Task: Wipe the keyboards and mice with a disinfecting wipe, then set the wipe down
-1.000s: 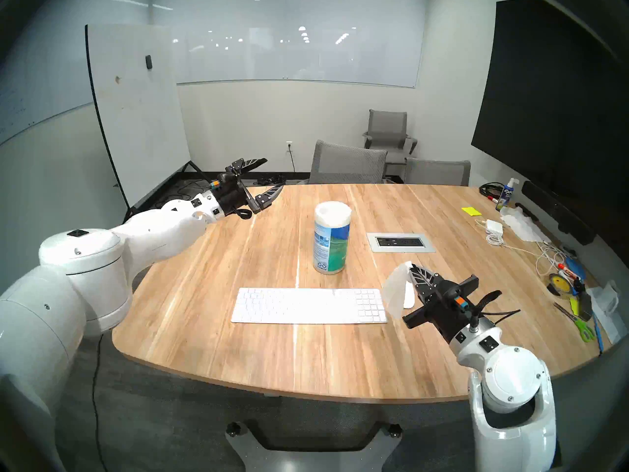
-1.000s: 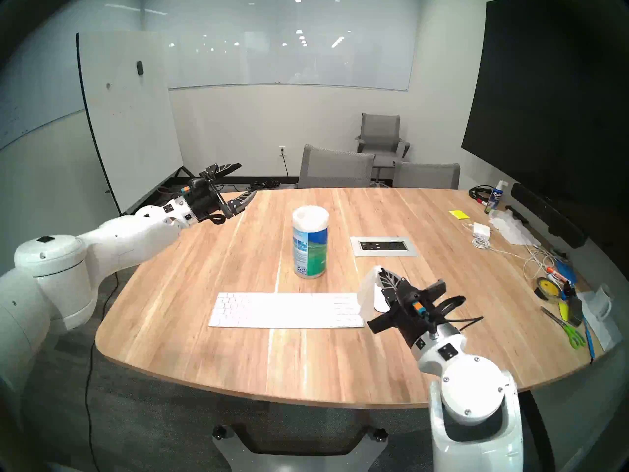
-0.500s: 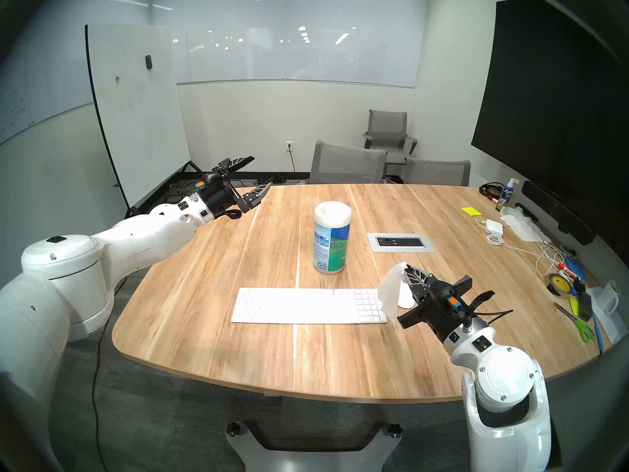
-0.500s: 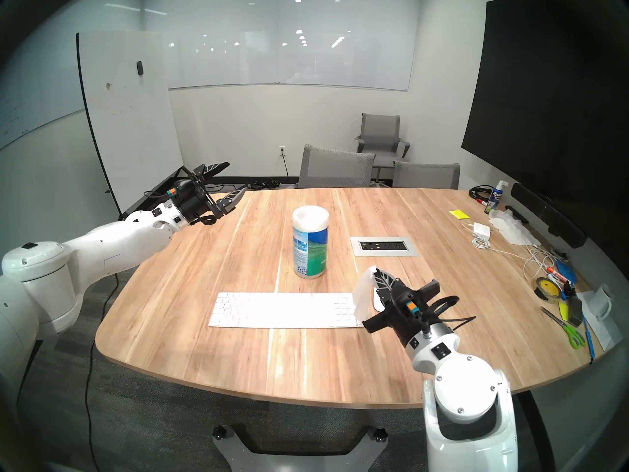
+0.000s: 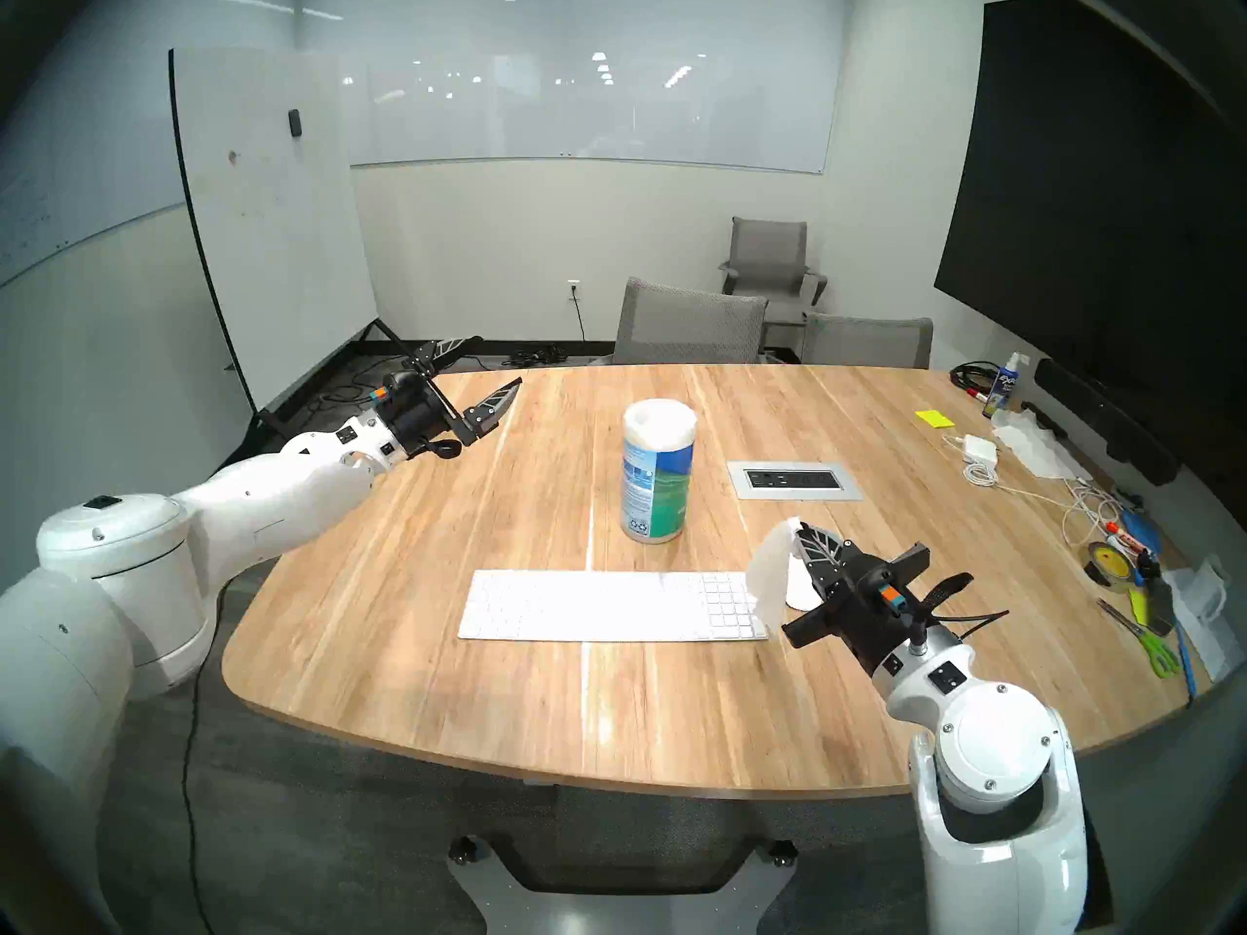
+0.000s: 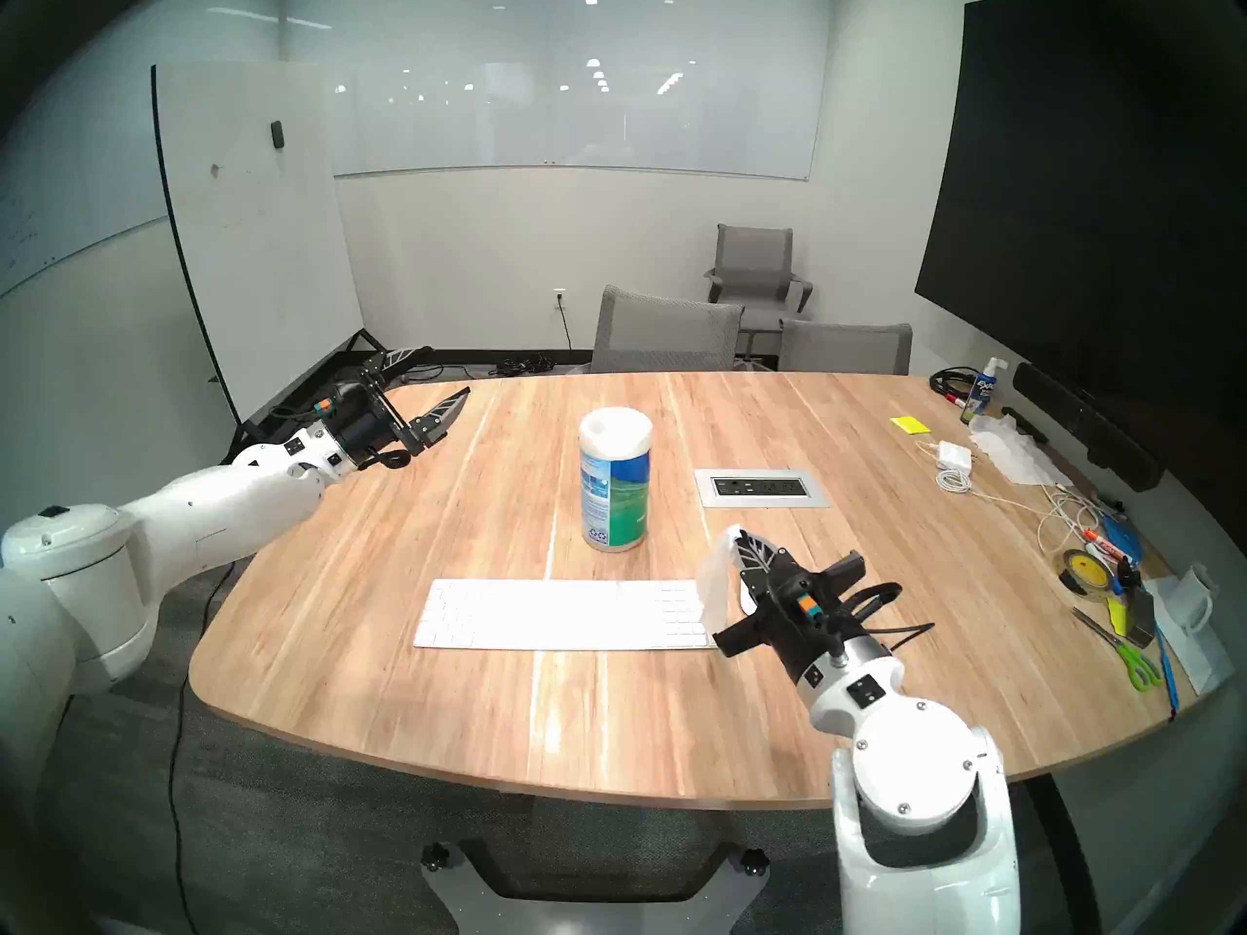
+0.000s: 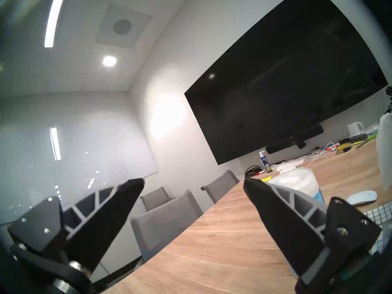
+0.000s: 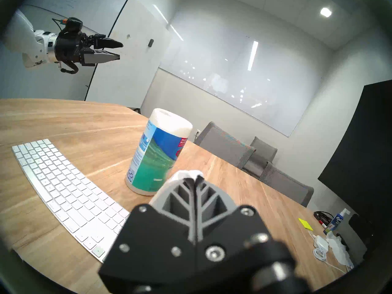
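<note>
Keyboard [image 5: 613, 606]: flat, thin, white, full width with number pad at its right end; lies square on the wooden table, near the front edge.

Mouse [image 5: 801, 586]: small, white, low-domed; just beside the keyboard's right end, mostly hidden from the head views; the left wrist view shows its smooth low dome.

Wipe [image 5: 770, 571]: thin white sheet, limp, pinched at its top between the closed fingers of the right gripper [image 5: 798, 528]; hangs above the keyboard's right end.
</note>
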Available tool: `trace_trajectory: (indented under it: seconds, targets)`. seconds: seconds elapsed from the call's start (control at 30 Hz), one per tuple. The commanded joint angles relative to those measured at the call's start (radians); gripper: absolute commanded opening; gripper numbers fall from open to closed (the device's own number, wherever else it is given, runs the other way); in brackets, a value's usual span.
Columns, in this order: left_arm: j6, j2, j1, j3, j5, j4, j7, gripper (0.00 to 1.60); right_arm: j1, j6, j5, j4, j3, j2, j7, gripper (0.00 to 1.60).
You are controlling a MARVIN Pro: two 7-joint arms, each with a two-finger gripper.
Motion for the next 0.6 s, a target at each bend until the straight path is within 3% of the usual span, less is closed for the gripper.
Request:
trace_trajectory:
  seconds: [0.0,0.57]
  targets:
    - [-0.001,-0.015,0.004,-0.072,-0.001,0.002,0.01,1.6,0.019,-0.001,-0.01,-0.011,-0.02,-0.003,-0.004,0.0]
    - [-0.001,-0.028,0.042,-0.188,0.076,0.021,0.045,1.6,0.013,0.001,-0.037,-0.023,-0.028,-0.004,0.0,0.0]
